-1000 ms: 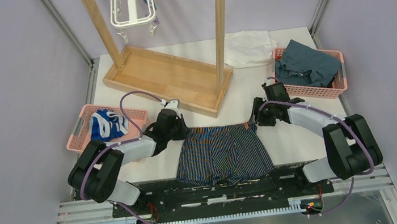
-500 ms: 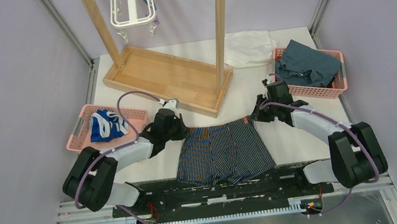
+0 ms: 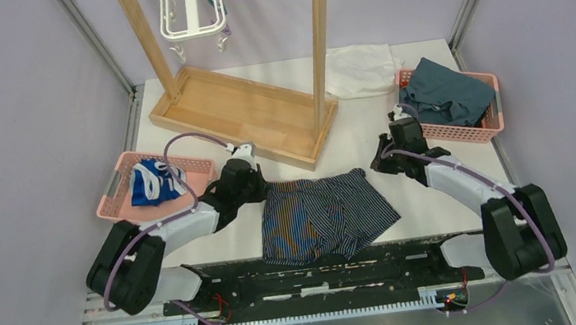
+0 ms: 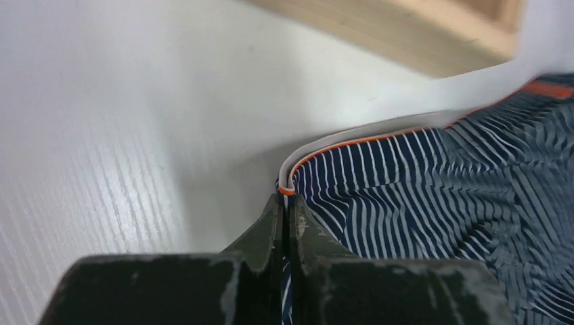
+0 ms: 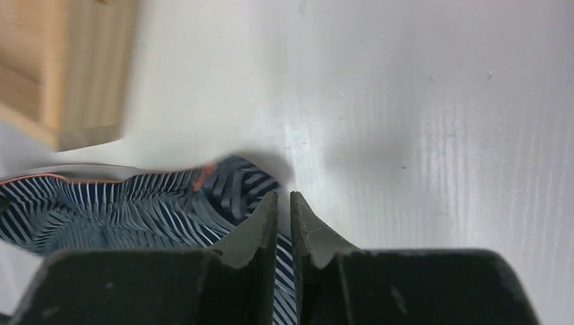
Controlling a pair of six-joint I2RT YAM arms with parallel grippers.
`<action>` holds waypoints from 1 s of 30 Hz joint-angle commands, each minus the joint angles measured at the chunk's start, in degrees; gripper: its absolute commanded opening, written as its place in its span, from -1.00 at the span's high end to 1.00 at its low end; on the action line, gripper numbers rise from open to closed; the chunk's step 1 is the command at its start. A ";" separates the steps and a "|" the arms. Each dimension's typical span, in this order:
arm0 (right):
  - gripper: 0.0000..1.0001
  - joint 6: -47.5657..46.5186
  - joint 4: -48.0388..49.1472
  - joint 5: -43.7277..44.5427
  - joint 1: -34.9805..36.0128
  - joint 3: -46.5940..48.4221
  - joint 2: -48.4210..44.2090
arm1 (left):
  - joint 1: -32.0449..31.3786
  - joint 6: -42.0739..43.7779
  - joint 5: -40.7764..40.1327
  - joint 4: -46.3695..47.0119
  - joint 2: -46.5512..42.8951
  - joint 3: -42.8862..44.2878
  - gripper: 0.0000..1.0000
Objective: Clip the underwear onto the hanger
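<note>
Evidently left hand [image 4: 285, 198] clamps pinstriped underwear [image 4: 440, 196] by orange-edged waistband [image 4: 379, 138]; right hand [image 5: 284, 196] nearly together

lilac walls [image 3: 14, 121] — white tbl [image 3: 353, 142]

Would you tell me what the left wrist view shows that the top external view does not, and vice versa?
Only the left wrist view shows the left gripper pinched shut on the orange-trimmed waistband corner of the underwear. Only the top external view shows the hanger between the wooden rack's posts, the teal cloth and the blue-and-white garment. Both show the striped underwear, the white table and the rack's base.
</note>
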 commanded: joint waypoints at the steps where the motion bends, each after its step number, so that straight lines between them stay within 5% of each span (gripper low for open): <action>1: 0.56 0.18 0.12 4.71 -0.25 1.86 6.80 | 0.20 0.05 -2.48 1.84 7.77 1.06 0.94; 7: 0.32 -1.18 0.16 5.28 -0.19 3.34 8.77 | 0.21 0.46 -2.24 2.14 12.88 3.63 0.94; 17: -0.10 -1.79 -3.94 -3.06 -0.23 1.49 -3.11 | 0.16 1.26 -1.33 -0.30 7.47 2.76 0.94; 21: -0.20 -1.66 -4.18 -11.03 -0.24 1.60 -0.17 | 0.21 1.34 -1.24 -1.46 6.03 2.66 0.94; 30: -0.31 0.11 -5.86 -11.44 -0.14 -0.40 6.34 | 0.21 1.28 -0.90 -3.73 5.27 3.20 0.94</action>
